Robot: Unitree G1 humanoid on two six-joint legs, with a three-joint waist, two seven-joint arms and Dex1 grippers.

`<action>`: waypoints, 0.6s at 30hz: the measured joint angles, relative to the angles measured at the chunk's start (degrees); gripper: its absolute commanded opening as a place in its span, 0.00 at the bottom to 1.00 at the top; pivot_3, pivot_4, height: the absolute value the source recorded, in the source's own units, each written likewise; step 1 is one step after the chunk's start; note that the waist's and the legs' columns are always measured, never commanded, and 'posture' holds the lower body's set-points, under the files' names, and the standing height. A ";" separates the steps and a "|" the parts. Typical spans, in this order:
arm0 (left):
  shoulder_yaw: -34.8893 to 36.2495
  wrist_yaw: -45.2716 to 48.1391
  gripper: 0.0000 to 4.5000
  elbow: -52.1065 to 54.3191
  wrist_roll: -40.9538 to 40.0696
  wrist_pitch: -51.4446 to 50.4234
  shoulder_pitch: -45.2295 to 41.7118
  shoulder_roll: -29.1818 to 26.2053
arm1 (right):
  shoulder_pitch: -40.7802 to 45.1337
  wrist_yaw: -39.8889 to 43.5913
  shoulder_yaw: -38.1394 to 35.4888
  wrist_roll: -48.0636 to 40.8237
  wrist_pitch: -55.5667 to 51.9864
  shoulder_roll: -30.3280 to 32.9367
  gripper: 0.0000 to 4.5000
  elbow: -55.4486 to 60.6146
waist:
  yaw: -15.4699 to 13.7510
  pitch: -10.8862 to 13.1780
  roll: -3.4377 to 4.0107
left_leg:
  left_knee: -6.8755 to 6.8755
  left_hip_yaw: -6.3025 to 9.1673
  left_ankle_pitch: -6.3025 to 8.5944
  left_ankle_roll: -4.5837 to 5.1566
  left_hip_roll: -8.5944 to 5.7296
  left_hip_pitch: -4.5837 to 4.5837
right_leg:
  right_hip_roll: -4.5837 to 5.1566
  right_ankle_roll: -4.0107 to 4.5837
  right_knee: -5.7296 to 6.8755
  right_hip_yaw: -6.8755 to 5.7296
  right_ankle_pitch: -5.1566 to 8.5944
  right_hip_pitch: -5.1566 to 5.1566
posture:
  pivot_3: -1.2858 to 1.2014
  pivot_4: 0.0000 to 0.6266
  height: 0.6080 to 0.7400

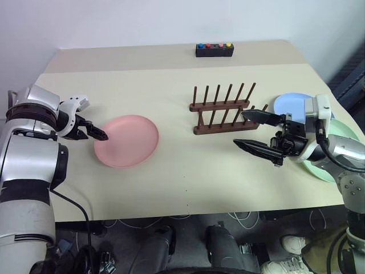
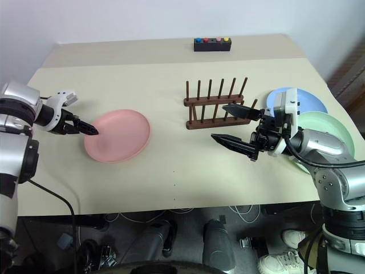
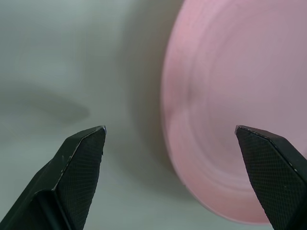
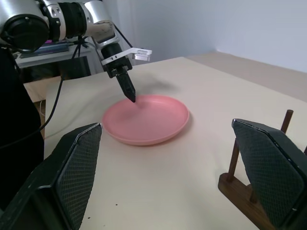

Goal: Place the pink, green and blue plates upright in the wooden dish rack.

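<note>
Three plates lie flat on the table (image 1: 171,188); we see the pink plate (image 1: 126,140) left, with the left tool (image 1: 101,135) at its near-left rim, fingers apart, holding nothing; the rack (image 1: 221,108) stands empty mid-table; our right tool (image 1: 259,132), fingers wide apart, hovers beside it; the blue plate (image 1: 291,103) and green plate (image 1: 342,134) lie far right, overlapping.

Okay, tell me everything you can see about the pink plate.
The pink plate is round, matte salmon, with a shallow raised rim. It lies flat and empty on the beige table, left of the wooden dish rack. The open left gripper hangs at its left rim, straddling the edge; contact can't be told.
</note>
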State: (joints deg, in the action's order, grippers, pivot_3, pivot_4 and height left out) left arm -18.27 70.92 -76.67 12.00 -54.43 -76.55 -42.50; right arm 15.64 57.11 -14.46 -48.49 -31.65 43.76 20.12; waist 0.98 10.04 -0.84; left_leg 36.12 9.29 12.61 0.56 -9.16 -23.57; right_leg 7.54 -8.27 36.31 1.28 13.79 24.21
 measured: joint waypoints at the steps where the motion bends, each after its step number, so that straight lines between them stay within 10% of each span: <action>1: 0.12 -0.16 0.99 -0.04 0.00 -0.10 0.00 0.20 | 0.00 -0.08 0.00 0.00 0.00 0.00 0.99 0.00 | -0.02 0.00 0.00 | 0.01 0.00 0.00 0.00 0.00 0.00 | 0.00 0.00 0.00 0.00 0.00 0.00 | 0.52 0.24 1.00; 6: 0.29 -0.92 0.93 -0.04 0.05 0.13 1.13 1.10 | 0.01 -0.54 0.00 0.00 -0.01 0.01 1.00 0.00 | -0.04 0.00 0.00 | 0.01 0.00 0.00 0.00 0.00 0.00 | 0.00 0.00 0.00 0.00 0.00 -0.01 | 0.52 0.24 1.00; 15: 1.97 -1.63 0.03 0.01 -0.12 -2.01 1.89 2.25 | 0.01 -1.12 -0.11 0.07 -0.02 0.04 1.00 -0.02 | -0.03 -0.01 0.00 | 0.02 -0.01 0.00 0.00 -0.01 0.00 | 0.01 0.00 0.02 0.00 0.00 -0.01 | 0.52 0.24 1.00; 18: 4.13 -2.50 0.01 0.30 -1.06 -3.94 1.84 2.05 | 0.01 -1.47 -0.37 0.05 -0.07 0.11 1.00 -0.01 | -0.07 -0.11 0.10 | 0.02 -0.01 0.00 0.00 -0.01 0.03 | 0.01 -0.01 0.01 0.00 0.00 -0.06 | 0.52 0.24 1.00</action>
State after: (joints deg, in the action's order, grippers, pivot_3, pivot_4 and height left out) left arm -14.14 68.42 -76.37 10.94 -58.37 -74.71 -40.44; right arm 15.65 55.64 -14.84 -48.44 -31.72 43.87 20.11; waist 0.91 9.94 -0.74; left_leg 36.14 9.28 12.61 0.56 -9.18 -23.54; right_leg 7.55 -8.28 36.32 1.28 13.80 24.15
